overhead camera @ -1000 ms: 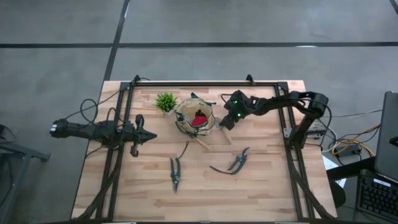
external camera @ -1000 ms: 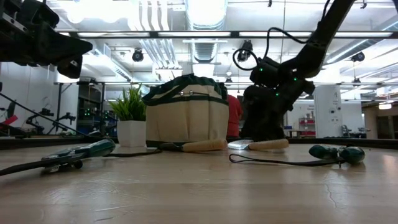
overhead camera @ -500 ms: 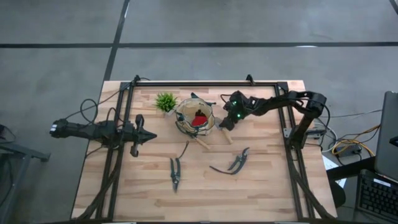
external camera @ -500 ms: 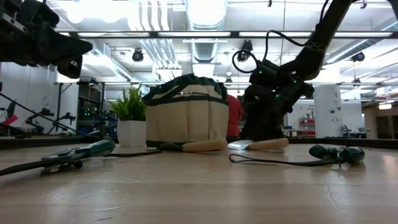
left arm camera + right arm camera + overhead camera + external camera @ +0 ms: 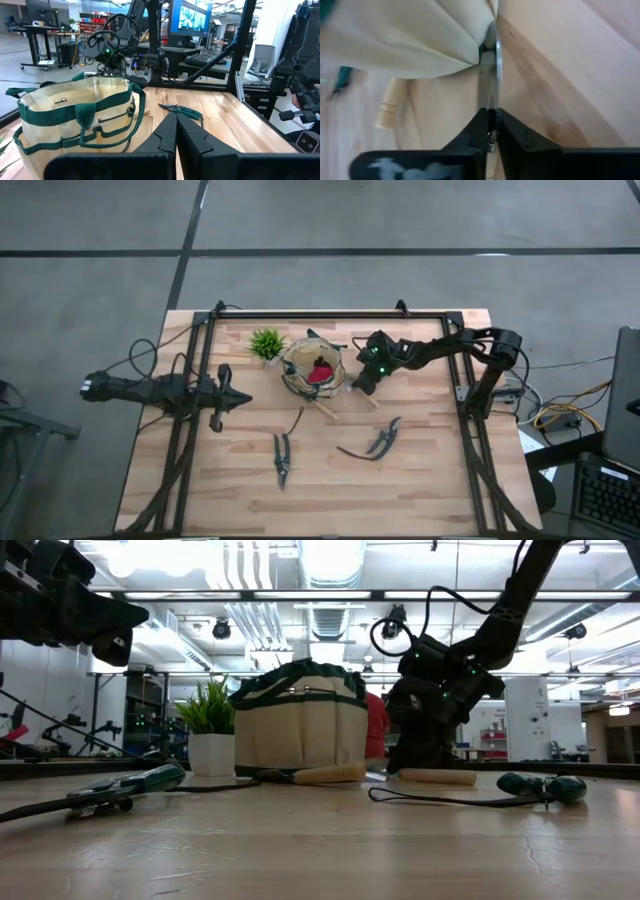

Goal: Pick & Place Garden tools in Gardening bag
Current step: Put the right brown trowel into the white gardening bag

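My table (image 5: pixel 430 480) is a pale wooden top with a dark frame around it, standing on a grey concrete floor; across it at table height I see a workshop with ceiling lights, ducts and benches.

The gardening bag (image 5: pixel 312 370) sits toward the far middle of the table, tan with green trim, and a small red item (image 5: pixel 320 372) lies inside it. A green potted plant (image 5: pixel 266 343) stands just beside the bag on my left.

My right gripper (image 5: pixel 363 381) is down at the table just beside the bag, its fingers (image 5: pixel 479 131) pinched together on the thin metal blade of a trowel (image 5: pixel 492 75) that runs up against the bag's fabric; its wooden handle (image 5: pixel 438 777) lies flat on the table. A second trowel (image 5: pixel 318 775) lies against the bag's near side.

One pair of pruning shears (image 5: pixel 282 457) lies nearer the front, and the other shears (image 5: pixel 380 439) lie to their right, both well apart from the bag.

My left gripper (image 5: pixel 232 398) hangs above the table to the left of the bag, fingers (image 5: pixel 165 140) together and empty.
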Available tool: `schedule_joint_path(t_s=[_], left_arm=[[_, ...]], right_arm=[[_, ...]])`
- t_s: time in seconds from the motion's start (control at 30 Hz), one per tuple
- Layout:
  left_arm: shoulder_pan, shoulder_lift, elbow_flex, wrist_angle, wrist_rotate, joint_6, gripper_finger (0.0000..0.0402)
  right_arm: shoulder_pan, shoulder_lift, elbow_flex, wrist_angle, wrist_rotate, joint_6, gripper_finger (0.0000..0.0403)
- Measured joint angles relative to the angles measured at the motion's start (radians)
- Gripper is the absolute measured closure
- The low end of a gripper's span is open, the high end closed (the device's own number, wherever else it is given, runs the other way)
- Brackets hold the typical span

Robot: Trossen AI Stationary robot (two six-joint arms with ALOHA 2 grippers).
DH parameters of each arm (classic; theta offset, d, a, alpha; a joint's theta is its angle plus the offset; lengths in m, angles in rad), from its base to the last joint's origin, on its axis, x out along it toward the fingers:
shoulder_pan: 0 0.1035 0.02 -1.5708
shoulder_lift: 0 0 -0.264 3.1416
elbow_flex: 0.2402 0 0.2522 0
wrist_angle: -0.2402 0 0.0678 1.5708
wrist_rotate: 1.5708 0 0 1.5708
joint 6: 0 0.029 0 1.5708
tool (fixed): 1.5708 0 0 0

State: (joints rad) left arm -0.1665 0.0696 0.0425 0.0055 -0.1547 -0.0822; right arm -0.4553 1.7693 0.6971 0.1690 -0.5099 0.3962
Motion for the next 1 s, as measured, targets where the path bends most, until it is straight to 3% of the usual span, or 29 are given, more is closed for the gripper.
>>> schedule_joint_path(t_s=[0.33, 0.67, 0.87, 1.0], left_arm=[[0.000, 0.000, 0.000, 0.000, 0.000, 0.000, 0.0392], [0.000, 0.000, 0.000, 0.000, 0.000, 0.000, 0.0392], [0.000, 0.000, 0.000, 0.000, 0.000, 0.000, 0.0392], [0.000, 0.000, 0.000, 0.000, 0.000, 0.000, 0.0392]], right_arm=[[0.001, -0.057, -0.003, -0.039, -0.011, -0.006, 0.0394], [0.008, -0.249, -0.047, -0.115, 0.021, -0.036, 0.0394], [0.054, -0.440, -0.111, -0.089, 0.160, -0.061, 0.0395], [0.108, -0.545, -0.174, 0.096, 0.233, -0.060, 0.0395]])
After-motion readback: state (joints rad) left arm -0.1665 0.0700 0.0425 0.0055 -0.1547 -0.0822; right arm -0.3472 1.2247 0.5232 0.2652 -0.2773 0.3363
